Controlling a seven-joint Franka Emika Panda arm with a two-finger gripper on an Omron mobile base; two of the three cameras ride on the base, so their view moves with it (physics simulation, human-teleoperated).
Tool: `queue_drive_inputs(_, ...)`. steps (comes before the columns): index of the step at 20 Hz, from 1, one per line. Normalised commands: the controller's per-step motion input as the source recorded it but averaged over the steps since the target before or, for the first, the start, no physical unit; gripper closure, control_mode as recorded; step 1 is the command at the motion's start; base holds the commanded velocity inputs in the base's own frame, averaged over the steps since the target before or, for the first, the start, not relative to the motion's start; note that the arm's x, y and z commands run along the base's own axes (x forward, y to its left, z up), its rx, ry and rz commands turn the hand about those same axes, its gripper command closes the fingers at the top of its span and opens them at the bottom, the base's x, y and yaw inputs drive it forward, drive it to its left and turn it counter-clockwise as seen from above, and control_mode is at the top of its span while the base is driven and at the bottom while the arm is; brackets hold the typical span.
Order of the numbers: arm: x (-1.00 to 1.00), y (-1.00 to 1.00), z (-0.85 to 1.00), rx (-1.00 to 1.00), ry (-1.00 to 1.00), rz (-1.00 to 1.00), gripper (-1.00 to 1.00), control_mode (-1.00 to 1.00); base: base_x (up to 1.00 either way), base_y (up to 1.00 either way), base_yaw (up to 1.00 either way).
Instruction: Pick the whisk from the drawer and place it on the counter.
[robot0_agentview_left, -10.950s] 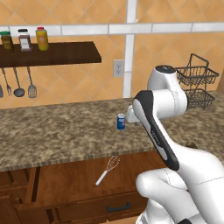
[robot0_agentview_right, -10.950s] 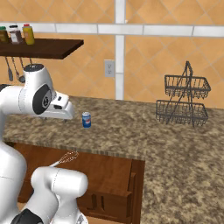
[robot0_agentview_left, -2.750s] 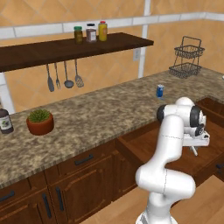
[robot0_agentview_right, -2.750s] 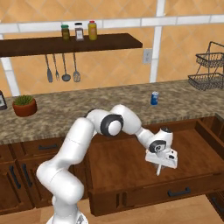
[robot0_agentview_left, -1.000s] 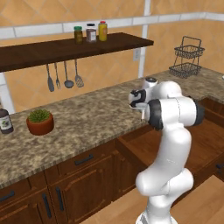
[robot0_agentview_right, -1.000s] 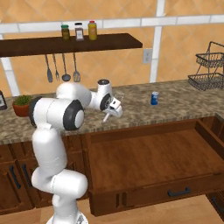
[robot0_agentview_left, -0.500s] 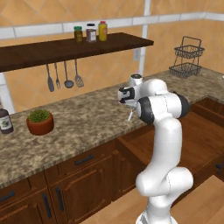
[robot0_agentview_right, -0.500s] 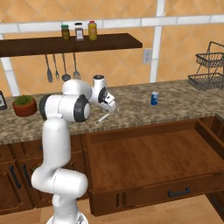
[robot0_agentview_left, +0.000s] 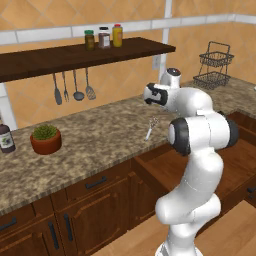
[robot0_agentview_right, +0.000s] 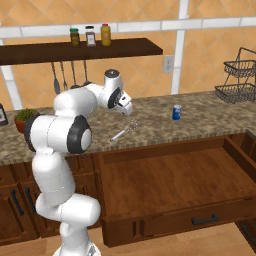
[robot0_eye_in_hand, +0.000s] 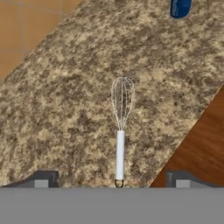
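At the far left of the right base view a dark bottle (robot0_agentview_right: 2, 114) and a potted plant (robot0_agentview_right: 22, 118) stand on the counter (robot0_agentview_right: 200, 125), under a dark wall shelf (robot0_agentview_right: 80, 50) that carries three jars (robot0_agentview_right: 90, 35) and has a ladle, fork and slotted spatula (robot0_agentview_right: 62, 75) hanging beneath it. Moving right, the white arm reaches over the stone, and the gripper (robot0_agentview_right: 126, 107) hangs above the whisk (robot0_agentview_right: 125, 130), apart from it. The whisk lies flat on the counter near the front edge, its white handle toward the drawer side and its wire loops pointing toward the wall. In the hand view the whisk (robot0_eye_in_hand: 120, 127) lies lengthwise between the two finger tips (robot0_eye_in_hand: 41, 179), which stand wide apart at the bottom corners with nothing between them but the handle's end far below; the jaws are spread and hold nothing. Further right, a blue can (robot0_agentview_right: 176, 112) stands upright on the counter, well apart from the whisk. Below, the drawer (robot0_agentview_right: 175, 185) is pulled out, showing its flat wooden floor and the black bar handle (robot0_agentview_right: 204, 219) on its front. At the far right a wire basket rack (robot0_agentview_right: 237, 75) sits on the counter.
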Motion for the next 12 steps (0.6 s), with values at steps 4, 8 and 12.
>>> queue_drive_inputs(4, -1.0, -0.26, 1.0, 0.14, -0.52, 0.0, -1.0, -1.0, 0.0, 0.0, 0.0)
queue_drive_inputs(8, -1.0, -0.14, 1.0, 0.14, -0.55, 0.0, -1.0, -1.0, 0.0, 0.0, 0.0)
queue_drive_inputs(12, -1.0, -0.19, 1.0, 0.24, -0.64, 0.01, -1.0, -1.0, 0.0, 0.0, 0.0)
